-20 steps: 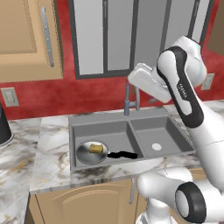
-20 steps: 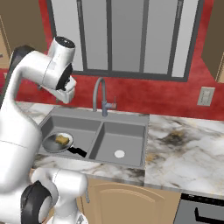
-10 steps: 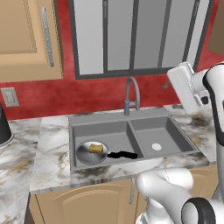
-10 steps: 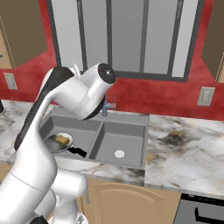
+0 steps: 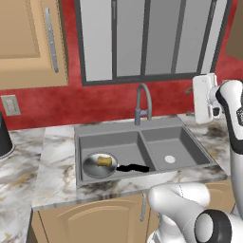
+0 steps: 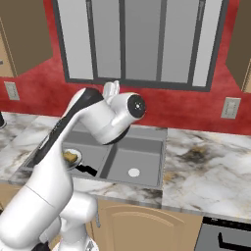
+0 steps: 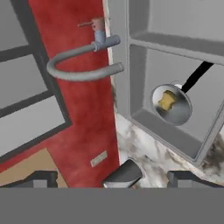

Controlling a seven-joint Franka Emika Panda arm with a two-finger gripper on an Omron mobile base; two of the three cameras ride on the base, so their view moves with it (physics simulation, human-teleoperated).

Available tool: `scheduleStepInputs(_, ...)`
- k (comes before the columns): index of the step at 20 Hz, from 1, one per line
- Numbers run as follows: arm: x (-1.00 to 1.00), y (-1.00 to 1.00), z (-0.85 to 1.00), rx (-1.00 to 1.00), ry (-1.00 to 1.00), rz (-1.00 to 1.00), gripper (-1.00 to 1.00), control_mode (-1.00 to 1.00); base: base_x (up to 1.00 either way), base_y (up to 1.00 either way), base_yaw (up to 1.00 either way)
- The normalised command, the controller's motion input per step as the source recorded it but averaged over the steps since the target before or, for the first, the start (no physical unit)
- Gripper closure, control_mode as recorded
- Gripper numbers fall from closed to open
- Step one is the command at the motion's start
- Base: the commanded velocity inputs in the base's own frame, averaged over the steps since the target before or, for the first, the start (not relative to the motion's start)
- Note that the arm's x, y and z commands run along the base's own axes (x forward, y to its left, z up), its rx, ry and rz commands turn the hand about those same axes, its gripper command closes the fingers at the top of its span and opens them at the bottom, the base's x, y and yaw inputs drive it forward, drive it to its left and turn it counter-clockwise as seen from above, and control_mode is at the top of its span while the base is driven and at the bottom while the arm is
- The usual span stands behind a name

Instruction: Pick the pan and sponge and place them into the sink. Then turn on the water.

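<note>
Red backsplash and a grey-paned window back a marble counter (image 5: 57,156) whose grey double-basin sink (image 5: 178,129) already holds both items: the pan (image 5: 97,166) lies flat in the left basin with its black handle pointing toward the divider, and the sponge (image 5: 104,162) rests inside the pan. So the placing part looks finished; what remains, by my reading, is the water, since no stream falls from the arched faucet (image 5: 142,102) in any view. The gripper (image 5: 204,97) is raised high and off to the right of the sink, level with the lower edge of the window, its jaws spread wide and holding nothing. From the tool, the faucet sits well apart, lower and to its left, and the pan lies farther still, beyond the faucet and down in the far basin. In the hand view the faucet's small lever (image 7: 89,24) appears at the top, the pan below it.
</note>
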Motion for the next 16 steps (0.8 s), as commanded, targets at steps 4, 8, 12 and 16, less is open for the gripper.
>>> scheduleStepInputs(4,0.5,-0.25,-0.47,0.3,0.1,-0.15,-1.0,-1.0,0.0,0.0,0.0)
scheduleStepInputs(8,0.36,-0.32,-0.53,0.34,0.1,-0.04,-1.0,-1.0,0.0,0.0,0.0)
scheduleStepInputs(12,0.4,-0.18,-0.51,0.34,0.11,0.0,-1.0,-1.0,0.0,0.0,0.0)
scheduleStepInputs(16,0.51,-0.08,-0.45,0.31,0.12,0.0,-1.0,-1.0,0.0,0.0,0.0)
